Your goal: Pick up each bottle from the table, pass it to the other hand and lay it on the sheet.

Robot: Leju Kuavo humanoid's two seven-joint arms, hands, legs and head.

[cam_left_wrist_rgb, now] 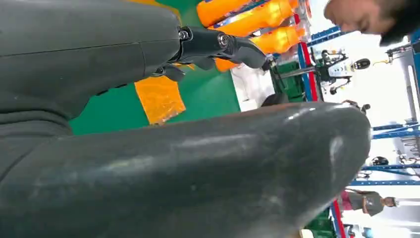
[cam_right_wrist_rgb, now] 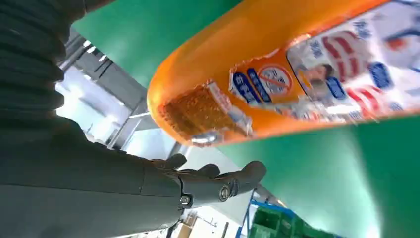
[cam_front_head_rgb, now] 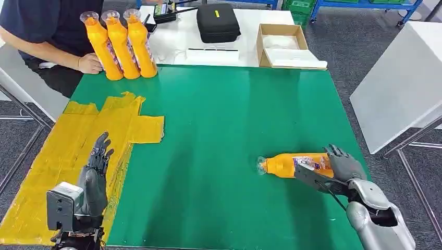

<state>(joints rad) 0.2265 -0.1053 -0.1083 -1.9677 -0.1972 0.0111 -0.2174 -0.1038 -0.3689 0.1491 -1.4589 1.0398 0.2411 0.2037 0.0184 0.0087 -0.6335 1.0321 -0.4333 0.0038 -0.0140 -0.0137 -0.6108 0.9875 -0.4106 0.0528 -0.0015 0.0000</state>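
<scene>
The orange bottle (cam_front_head_rgb: 293, 164) lies on its side on the green table mat (cam_front_head_rgb: 224, 156), toward my right edge, its clear cap pointing across the mat to my left. My right hand (cam_front_head_rgb: 341, 165) sits at its base end, open, with the fingers stretched out beside it; the wrist view shows the bottle's bottom (cam_right_wrist_rgb: 198, 111) just beside my fingers (cam_right_wrist_rgb: 237, 178), but I am not clamping it. My left hand (cam_front_head_rgb: 96, 172) stands upright over the yellow sheet (cam_front_head_rgb: 78, 151), fingers apart and holding nothing. The sheet is pieced from yellow strips and covers the mat's left part. At the far left corner three more orange bottles (cam_front_head_rgb: 121, 44) stand in a tight row, a person's hand (cam_front_head_rgb: 89, 63) resting against them. Beyond the mat a white table (cam_front_head_rgb: 229, 49) carries a black case (cam_front_head_rgb: 217, 23) and an open cardboard box (cam_front_head_rgb: 284, 46); grey carpet (cam_front_head_rgb: 344, 57) and blue racks surround us.
</scene>
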